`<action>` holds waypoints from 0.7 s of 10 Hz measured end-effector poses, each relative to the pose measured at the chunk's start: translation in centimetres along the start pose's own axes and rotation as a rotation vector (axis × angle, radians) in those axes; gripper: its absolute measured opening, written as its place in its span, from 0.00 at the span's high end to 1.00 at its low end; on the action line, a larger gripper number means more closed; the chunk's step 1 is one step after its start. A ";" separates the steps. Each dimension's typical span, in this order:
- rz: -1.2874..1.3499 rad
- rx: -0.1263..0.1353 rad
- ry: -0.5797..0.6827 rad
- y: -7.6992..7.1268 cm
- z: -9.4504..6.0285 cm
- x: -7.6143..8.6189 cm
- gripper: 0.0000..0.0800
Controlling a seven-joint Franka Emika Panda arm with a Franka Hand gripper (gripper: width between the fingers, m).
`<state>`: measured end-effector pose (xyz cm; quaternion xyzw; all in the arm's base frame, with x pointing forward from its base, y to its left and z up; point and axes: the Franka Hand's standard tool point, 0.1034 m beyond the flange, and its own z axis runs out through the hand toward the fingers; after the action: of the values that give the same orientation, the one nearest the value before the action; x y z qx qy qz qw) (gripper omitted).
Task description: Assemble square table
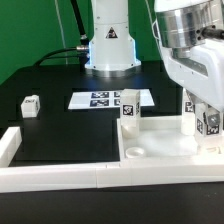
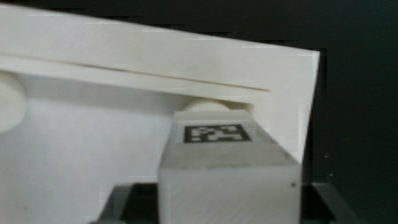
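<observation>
White leg (image 1: 208, 122) is gripped tight between the fingers (image 1: 192, 108), held upright at a corner of the tabletop (image 1: 160, 158) on the black counter (image 1: 60, 130).

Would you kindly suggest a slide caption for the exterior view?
Gripper holds one leg at a tabletop corner; second leg stands at another corner, third leg sits apart.

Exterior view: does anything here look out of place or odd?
Only one small leg, lying alone far from the tabletop, on the exterior view's left. Another leg stands on the tabletop; the gripper holds a third leg.
</observation>
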<state>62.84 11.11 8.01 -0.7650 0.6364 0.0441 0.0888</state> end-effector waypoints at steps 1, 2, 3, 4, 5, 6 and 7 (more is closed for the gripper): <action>-0.083 -0.009 0.014 0.1 0.2 -0.2 0.63; -0.221 -0.029 0.046 0.3 0.4 -0.8 0.36; -0.396 -0.041 0.079 0.2 0.4 -1.1 0.36; -0.547 -0.043 0.092 0.0 0.4 -1.4 0.22; -0.599 -0.046 0.090 0.1 0.4 -1.2 0.20; -0.667 -0.050 0.089 0.1 0.4 -1.1 0.20; -0.765 -0.057 0.091 0.0 0.4 -1.0 0.19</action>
<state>62.63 12.16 7.81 -0.9505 0.3067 -0.0086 0.0492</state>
